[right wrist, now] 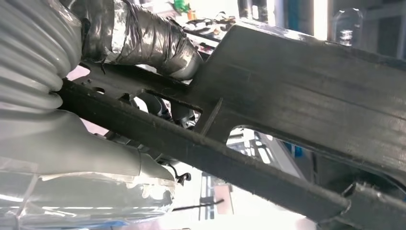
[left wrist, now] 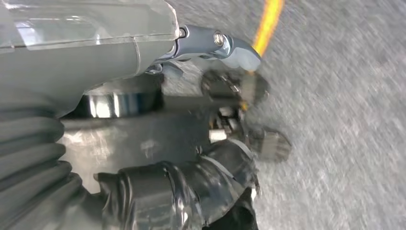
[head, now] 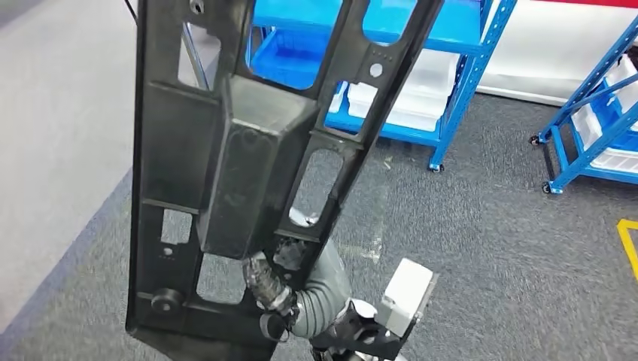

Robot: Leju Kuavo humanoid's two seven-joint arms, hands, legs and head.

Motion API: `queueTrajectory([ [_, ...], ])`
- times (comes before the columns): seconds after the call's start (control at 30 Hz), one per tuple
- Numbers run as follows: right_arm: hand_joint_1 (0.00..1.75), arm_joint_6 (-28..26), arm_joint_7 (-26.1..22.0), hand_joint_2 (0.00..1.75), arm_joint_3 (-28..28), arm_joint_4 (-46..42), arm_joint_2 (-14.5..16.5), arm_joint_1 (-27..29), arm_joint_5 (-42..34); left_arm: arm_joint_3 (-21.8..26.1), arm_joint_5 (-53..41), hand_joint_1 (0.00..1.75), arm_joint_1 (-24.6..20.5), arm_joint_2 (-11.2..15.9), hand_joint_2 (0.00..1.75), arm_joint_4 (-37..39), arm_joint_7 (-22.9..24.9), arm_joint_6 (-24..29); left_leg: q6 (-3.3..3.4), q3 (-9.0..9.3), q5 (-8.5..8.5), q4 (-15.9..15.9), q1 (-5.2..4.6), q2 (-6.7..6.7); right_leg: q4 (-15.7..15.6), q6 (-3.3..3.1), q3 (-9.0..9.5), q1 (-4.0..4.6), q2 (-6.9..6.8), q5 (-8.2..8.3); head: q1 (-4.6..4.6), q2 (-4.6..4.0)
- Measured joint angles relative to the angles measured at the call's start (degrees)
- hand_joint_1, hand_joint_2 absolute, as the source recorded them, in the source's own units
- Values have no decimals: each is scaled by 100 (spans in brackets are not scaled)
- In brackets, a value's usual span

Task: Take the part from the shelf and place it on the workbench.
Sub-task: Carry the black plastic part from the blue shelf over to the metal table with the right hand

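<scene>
Gripping the lower edge of the black plastic part, the right hand holds it upright in front of the head camera, where the panel blocks much of the blue shelf and its white bins behind. A second blue rack stands to the right on the grey carpet. The left hand hangs over the carpet holding nothing, fingers loosely apart.

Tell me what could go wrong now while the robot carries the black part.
The right hand grips the long black part only near its lower end, so it may tilt or slip. The part also covers much of the head view, so obstacles such as the blue shelf could be missed.
</scene>
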Motion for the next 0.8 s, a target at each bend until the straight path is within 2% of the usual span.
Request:
queueTrajectory([
  [0.03, 166, -20, 28, 175, -1, 8, -14, 5, 23, 0, -2, 0, 1, -6, 175, 0, -13, -27, 17, -61, 47, 8, 2, -39, 368, 12, -123, 4, 61, -244, 3, 0],
  [0.07, 166, -35, 57, 175, -1, 19, -32, 12, 44, 0, -5, 0, 2, -11, 175, 0, -27, -55, 21, -127, 91, 21, 2, -86, 669, 21, -201, 4, 88, -411, 6, 0],
  [0.1, 166, -43, 86, 175, -2, 31, -50, 18, 63, 0, -10, 0, 6, -16, 175, 0, -41, -79, 13, -192, 127, 40, 4, -140, 807, 27, -187, 2, 100, -473, 6, 0],
  [0.13, 166, -48, 109, 175, -2, 43, -66, 21, 82, 0, -15, 0, 13, -19, 175, 0, -52, -96, 1, -251, 154, 68, 11, -197, 727, 28, -60, -1, 109, -427, 6, 0],
  [0.2, 166, -50, 145, 175, -3, 54, -89, 22, 114, 0, -21, 0, 29, -21, 175, 0, -66, -114, -29, -347, 176, 152, 32, -311, 72, 24, 419, -22, 192, -210, 6, 0],
  [0.23, 166, -48, 153, 175, -3, 55, -95, 22, 122, 0, -22, 0, 29, -22, 175, 0, -70, -115, -53, -399, 173, 211, 33, -361, -264, 13, 638, -28, 274, -148, 6, 0],
  [0.27, 166, -45, 158, 175, -4, 56, -100, 23, 126, 0, -21, 0, 29, -23, 175, 0, -73, -115, -81, -447, 173, 259, 33, -402, -485, -8, 771, -31, 331, -126, 4, 0],
  [0.33, 166, -38, 165, 175, -4, 60, -106, 32, 129, 0, -19, 0, 34, -27, 175, 0, -77, -112, -150, -521, 193, 305, 30, -468, -584, -68, 821, -7, 354, -137, 0, 0],
  [0.4, 166, -33, 168, 175, -4, 65, -108, 33, 129, 0, -12, 0, 51, -30, 175, 0, -71, -102, -201, -557, 189, 326, 40, -483, -611, -143, 817, -15, 265, -100, -5, 0],
  [0.47, 166, -25, 169, 175, -4, 68, -107, 25, 129, 0, 1, 0, 50, -32, 175, 0, -63, -92, -251, -707, 0, 619, 41, -362, -657, -208, 828, -33, 166, -67, -39, 0],
  [0.53, 166, -14, 168, 175, -4, 77, -107, 26, 121, 0, 8, 0, 38, -36, 175, 0, -54, -87, -300, -1017, -327, 1282, 51, -223, -670, -239, 822, -20, 56, -54, -69, 0],
  [0.57, 166, -9, 168, 175, -4, 87, -107, 30, 111, 0, 5, 0, 34, -37, 175, 0, -41, -85, -312, -1154, -437, 1587, 57, -197, -670, -246, 814, -11, -2, -52, -68, 0],
  [0.6, 166, -5, 165, 175, -4, 102, -107, 35, 101, 0, 2, 0, 32, -39, 175, 0, -25, -82, -316, -1224, -467, 1757, 60, -180, -669, -248, 809, -2, -61, -52, -68, 0],
  [0.63, 166, -3, 159, 175, -4, 116, -107, 38, 91, 0, -1, 0, 32, -39, 175, 0, -5, -79, -308, -1185, -394, 1717, 60, -164, -669, -248, 807, 5, -118, -52, -69, 0],
  [0.67, 166, -2, 145, 175, -5, 125, -107, 40, 84, 0, -1, 0, 33, -39, 175, 0, 11, -79, -289, -1024, -231, 1444, 54, -127, -669, -248, 809, 10, -173, -52, -69, 0],
  [0.73, 166, -7, 108, 175, -9, 132, -105, 43, 74, 0, -9, 0, 34, -38, 175, 0, 42, -84, -233, -595, 64, 670, 9, 69, -669, -242, 820, 26, -269, -52, -68, 0],
  [0.77, 166, -11, 85, 175, -17, 132, -105, 46, 68, 0, -21, 0, 30, -38, 175, 0, 57, -90, -197, -444, 132, 385, -27, 164, -674, -229, 821, 33, -311, -48, -68, 0],
  [0.8, 166, -16, 65, 175, -27, 132, -105, 50, 59, 0, -37, 0, 27, -38, 175, 0, 69, -99, -165, -385, 136, 249, -60, 220, -679, -211, 821, 40, -357, -43, -67, 0],
])
